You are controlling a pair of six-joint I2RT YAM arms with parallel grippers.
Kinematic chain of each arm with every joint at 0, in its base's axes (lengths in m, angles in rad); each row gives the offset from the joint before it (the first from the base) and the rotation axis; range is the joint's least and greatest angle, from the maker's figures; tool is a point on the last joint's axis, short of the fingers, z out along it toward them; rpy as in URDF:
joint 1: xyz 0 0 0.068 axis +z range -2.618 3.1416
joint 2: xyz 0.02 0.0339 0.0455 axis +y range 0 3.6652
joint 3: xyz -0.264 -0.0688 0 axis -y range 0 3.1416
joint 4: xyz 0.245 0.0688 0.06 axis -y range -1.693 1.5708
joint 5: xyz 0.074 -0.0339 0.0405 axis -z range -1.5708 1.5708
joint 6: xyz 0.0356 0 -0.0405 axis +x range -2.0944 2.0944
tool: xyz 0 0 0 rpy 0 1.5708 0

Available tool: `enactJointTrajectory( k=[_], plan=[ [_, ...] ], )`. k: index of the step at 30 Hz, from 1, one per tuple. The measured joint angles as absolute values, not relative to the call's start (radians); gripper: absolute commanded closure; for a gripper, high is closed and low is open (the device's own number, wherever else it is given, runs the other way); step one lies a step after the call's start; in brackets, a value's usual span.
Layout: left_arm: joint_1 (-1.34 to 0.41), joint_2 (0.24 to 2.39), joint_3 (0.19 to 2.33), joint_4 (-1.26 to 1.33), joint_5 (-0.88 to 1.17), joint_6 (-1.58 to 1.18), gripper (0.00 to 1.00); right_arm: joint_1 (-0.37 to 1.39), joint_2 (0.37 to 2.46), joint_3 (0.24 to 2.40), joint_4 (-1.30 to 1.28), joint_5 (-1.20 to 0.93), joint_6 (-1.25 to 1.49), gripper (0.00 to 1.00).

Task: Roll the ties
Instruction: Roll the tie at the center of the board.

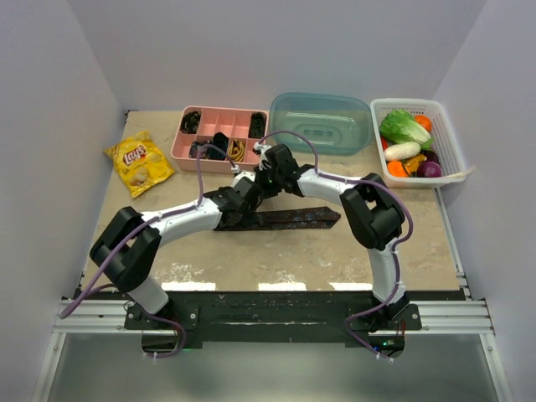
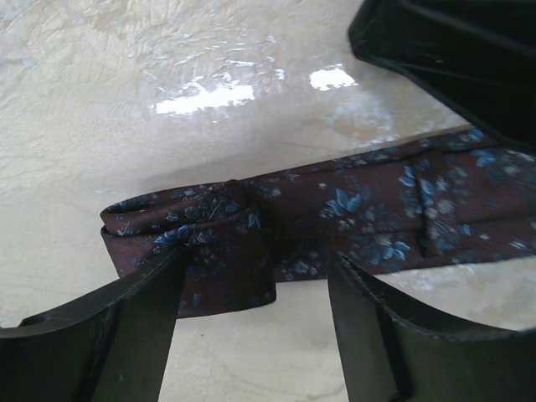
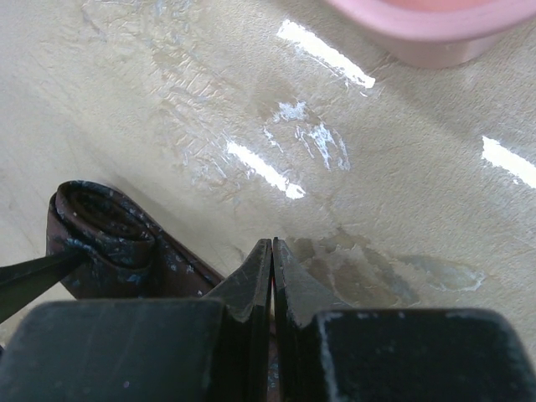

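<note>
The tie (image 1: 293, 218) lies flat across the middle of the table, dark maroon with small blue flowers. Its left end is rolled into a loose short coil (image 2: 197, 243), which also shows in the right wrist view (image 3: 100, 234). My left gripper (image 1: 243, 201) is open, low over the table, with its fingers either side of the coil's near edge (image 2: 258, 260). My right gripper (image 1: 268, 180) is shut, its fingertips (image 3: 272, 244) down over the bare table just behind the tie.
A pink divided tray (image 1: 219, 155) with small dark coils stands behind the grippers, and its rim shows in the right wrist view (image 3: 419, 33). A yellow chips bag (image 1: 138, 157) lies far left. A clear teal lidded box (image 1: 320, 121) and a white basket (image 1: 452, 151) of vegetables stand at the back right.
</note>
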State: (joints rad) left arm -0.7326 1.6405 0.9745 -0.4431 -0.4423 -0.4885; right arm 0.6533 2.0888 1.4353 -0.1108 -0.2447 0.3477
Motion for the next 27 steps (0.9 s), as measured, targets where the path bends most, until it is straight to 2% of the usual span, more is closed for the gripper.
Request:
enactJointTrajectory(
  k=[7,14,21,27],
  plan=[
    [-0.667,1.53,0.925,-0.381,-0.313,-0.485,0.21,0.653,2.069,1.433,-0.11,-0.253,0.347,0.95],
    [-0.443,1.362,0.809,-0.285,-0.11,-0.474,0.1,0.668,2.028,1.434,-0.099,-0.276,0.346,0.95],
    [-0.199,1.276,0.662,-0.118,0.215,-0.5,0.08,0.756,2.027,1.45,-0.1,-0.297,0.345,0.95],
    [-0.017,1.295,0.51,0.06,0.503,-0.571,0.08,0.799,2.041,1.495,-0.098,-0.337,0.339,0.95]
  ],
)
